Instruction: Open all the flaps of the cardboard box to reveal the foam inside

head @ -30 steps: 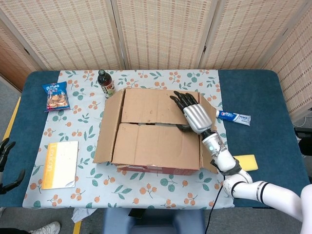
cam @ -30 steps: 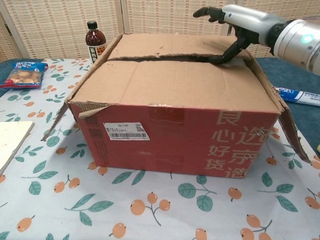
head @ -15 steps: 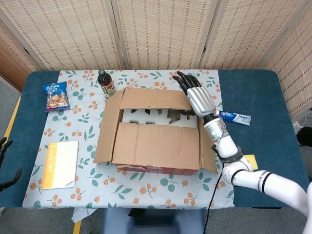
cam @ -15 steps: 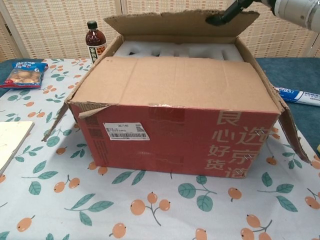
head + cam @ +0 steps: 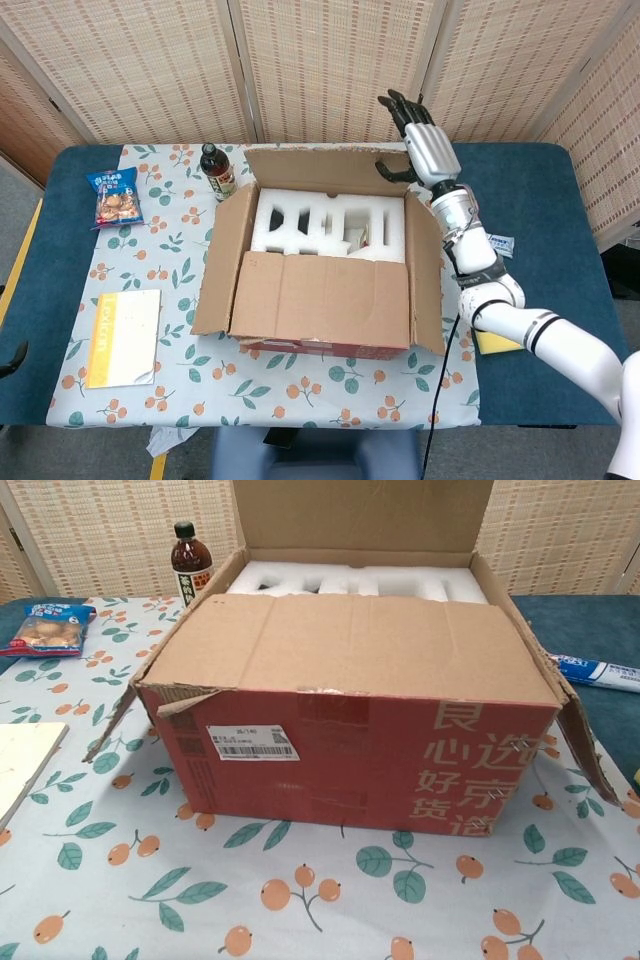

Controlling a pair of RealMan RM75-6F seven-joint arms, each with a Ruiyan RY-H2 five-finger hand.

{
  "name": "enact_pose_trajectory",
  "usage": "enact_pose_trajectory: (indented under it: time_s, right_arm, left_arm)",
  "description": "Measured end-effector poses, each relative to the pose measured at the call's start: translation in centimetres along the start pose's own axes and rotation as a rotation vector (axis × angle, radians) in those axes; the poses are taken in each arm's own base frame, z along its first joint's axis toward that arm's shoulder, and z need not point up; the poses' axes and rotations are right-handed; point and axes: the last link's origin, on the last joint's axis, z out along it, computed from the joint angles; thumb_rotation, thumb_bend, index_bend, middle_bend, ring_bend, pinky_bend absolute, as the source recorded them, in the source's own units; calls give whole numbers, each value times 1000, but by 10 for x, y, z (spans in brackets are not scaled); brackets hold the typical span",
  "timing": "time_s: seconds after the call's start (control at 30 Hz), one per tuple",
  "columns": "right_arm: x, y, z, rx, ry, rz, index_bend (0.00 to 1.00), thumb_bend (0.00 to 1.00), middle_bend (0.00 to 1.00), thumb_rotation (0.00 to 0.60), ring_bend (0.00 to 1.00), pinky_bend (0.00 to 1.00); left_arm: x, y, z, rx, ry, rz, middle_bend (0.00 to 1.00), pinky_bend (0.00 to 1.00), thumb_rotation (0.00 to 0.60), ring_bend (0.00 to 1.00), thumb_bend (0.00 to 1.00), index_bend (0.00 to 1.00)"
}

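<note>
Your brown cardboard box with the red printed front sits in the middle of the desk, on the leaf-and-berry patterned cloth. Its far flap stands upright, its near flap lies flat over the front half of the box, and the two side flaps are folded outward. Behind the near flap, the white moulded foam shows in the open rear half.

Your right hand is at the far right corner of the box, raised, with fingers extended upward and the thumb hooked at the top edge of the far flap; whether it truly pinches the cardboard is hard to judge from the head view, and the chest view does not show the hand at all. Your left hand just shows at the left edge of the head view.

Just beyond the box's far left corner stands a dark bottle with a black cap. Further left of the box lies a blue snack packet, and near its left front a pale yellow booklet. To the right of the box lies a white and blue toothpaste tube, and near its right front corner a yellow sponge.
</note>
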Motion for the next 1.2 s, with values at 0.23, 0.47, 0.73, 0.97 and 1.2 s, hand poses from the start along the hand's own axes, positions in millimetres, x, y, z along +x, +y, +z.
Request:
enact_pose_trajectory:
  time_s: [0.23, 0.47, 0.73, 0.97, 1.2]
  right_arm:
    - [15, 25, 23, -77, 33, -44, 0, 378, 0, 600, 0, 0]
    - [19, 41, 29, -92, 49, -97, 0, 378, 0, 600, 0, 0]
    - [19, 40, 5, -39, -38, -25, 0, 378, 0, 600, 0, 0]
    - [30, 21, -46, 6, -257, 180, 0, 377, 0, 600, 0, 81]
    - [27, 21, -75, -14, -392, 351, 0, 378, 0, 600, 0, 260]
  left_arm:
    - [-1, -6, 7, 29, -9, 1, 0, 0, 600, 0, 446, 0]
    - [-3, -7, 9, 36, -22, 15, 0, 0, 600, 0, 446, 0]
    - [-4, -8, 11, 43, -30, 18, 0, 0, 600, 0, 446, 0]
    - [-5, -10, 13, 52, -21, 36, 0, 0, 600, 0, 445, 0]
    - [-10, -10, 16, 57, -35, 52, 0, 0, 600, 0, 446, 0]
